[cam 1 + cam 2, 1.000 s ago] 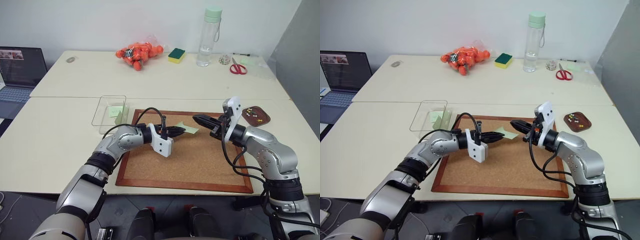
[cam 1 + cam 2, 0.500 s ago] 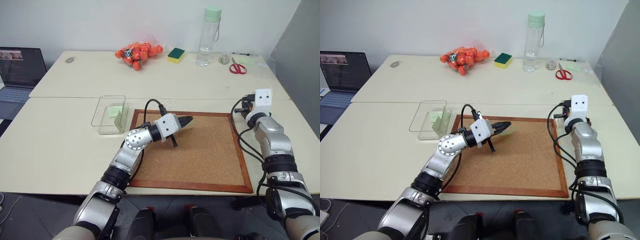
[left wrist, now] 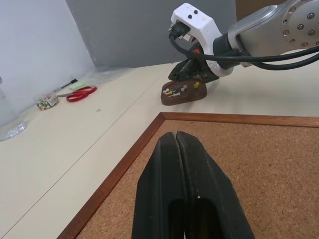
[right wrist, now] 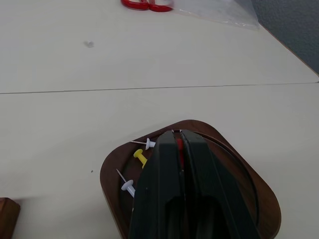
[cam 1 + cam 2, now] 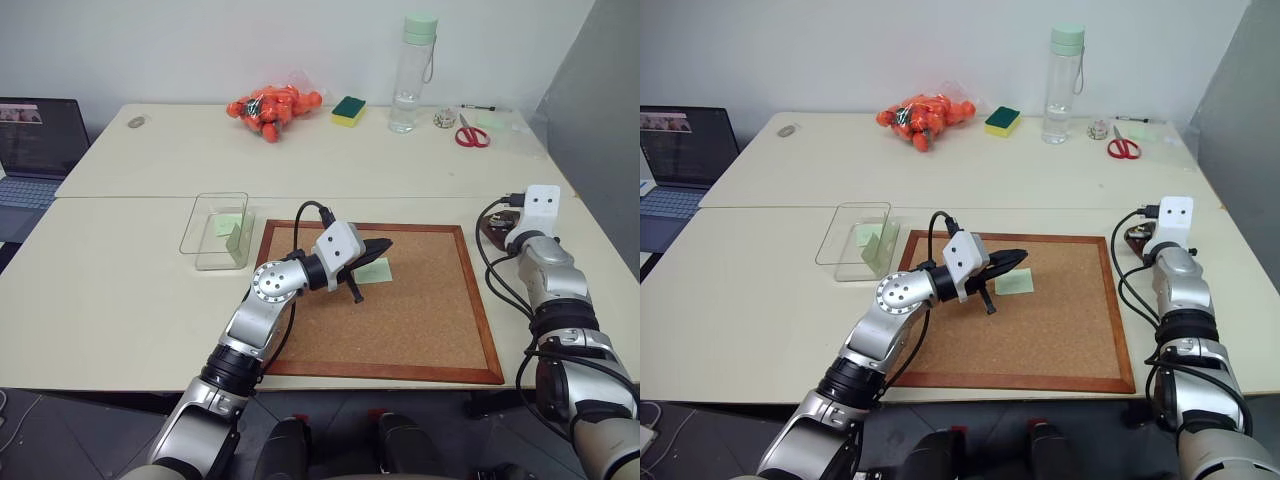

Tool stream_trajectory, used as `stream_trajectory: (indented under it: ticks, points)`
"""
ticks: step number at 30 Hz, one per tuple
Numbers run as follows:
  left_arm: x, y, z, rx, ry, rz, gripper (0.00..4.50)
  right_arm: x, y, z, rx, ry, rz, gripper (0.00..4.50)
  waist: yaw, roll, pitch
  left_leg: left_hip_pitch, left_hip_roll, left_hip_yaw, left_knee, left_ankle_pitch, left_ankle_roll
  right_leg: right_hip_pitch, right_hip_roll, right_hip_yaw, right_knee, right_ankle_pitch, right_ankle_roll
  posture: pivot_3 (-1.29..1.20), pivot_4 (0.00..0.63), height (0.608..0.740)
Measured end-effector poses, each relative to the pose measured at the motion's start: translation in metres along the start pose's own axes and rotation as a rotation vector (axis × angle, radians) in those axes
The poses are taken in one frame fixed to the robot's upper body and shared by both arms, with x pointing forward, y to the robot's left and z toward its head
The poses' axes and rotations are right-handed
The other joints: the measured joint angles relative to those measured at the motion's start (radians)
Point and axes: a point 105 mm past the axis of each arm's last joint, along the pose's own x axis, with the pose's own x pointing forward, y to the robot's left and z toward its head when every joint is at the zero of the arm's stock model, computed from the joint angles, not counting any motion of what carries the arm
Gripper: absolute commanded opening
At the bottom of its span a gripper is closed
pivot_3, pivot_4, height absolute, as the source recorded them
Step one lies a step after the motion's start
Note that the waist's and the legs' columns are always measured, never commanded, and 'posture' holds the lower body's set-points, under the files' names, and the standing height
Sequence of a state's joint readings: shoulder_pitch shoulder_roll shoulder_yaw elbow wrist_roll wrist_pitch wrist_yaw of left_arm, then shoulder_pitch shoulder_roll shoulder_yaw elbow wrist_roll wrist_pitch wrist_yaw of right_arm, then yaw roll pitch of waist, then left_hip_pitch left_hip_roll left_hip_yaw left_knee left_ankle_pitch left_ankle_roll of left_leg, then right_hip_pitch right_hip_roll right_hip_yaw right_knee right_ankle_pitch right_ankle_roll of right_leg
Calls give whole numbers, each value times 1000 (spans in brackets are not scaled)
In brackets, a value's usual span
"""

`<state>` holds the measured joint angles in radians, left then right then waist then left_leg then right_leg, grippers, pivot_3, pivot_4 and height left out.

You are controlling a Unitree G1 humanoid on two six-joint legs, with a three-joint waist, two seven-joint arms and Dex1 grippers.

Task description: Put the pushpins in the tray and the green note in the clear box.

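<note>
The left gripper (image 5: 378,244) hangs over the far part of the corkboard (image 5: 420,330), with its jaws pressed together and nothing in them. The green note (image 5: 372,270) lies flat on the corkboard, just beside the gripper's tips and a little nearer the robot.

The right gripper (image 4: 178,137) is over the tray (image 4: 259,199), which sits on the worktop (image 5: 120,290) just past the right far corner of the corkboard. Its jaws are closed on a red pushpin (image 4: 180,145) held between them. A yellow pin (image 4: 140,157) and two white pins (image 4: 128,187) lie in the tray beside the gripper.

The clear box (image 5: 204,222) stands on the worktop by the left far corner of the corkboard. A pale green slip (image 5: 229,223) is inside it.

Along the far edge of the worktop are a bag of orange things (image 5: 268,106), a sponge (image 5: 349,110), a tall clear bottle (image 5: 409,75) and red scissors (image 5: 470,136). A laptop (image 5: 38,135) sits at the left edge.
</note>
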<state>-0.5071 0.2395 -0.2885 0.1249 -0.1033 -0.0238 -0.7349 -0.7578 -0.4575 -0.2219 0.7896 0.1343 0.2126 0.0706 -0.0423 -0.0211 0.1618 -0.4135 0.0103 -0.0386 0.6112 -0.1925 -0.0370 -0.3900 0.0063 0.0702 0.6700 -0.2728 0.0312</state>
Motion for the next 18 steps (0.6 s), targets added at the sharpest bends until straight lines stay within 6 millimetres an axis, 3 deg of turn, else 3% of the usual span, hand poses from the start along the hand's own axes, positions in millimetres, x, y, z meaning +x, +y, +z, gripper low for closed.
stream_trajectory:
  ticks: [3,18]
  points:
    - [0,0,0,-2,3,0,5,0,-2,0,6,0,-10,0,0,0,0,0,0,0,0,0,0,0,0,0,0,0,0,0,150,740]
    - [0,-1,-1,-6,8,-13,0,0,-5,0,21,0,-18,3623,0,0,0,1,0,1,0,0,0,0,0,1,1,0,0,0,150,740]
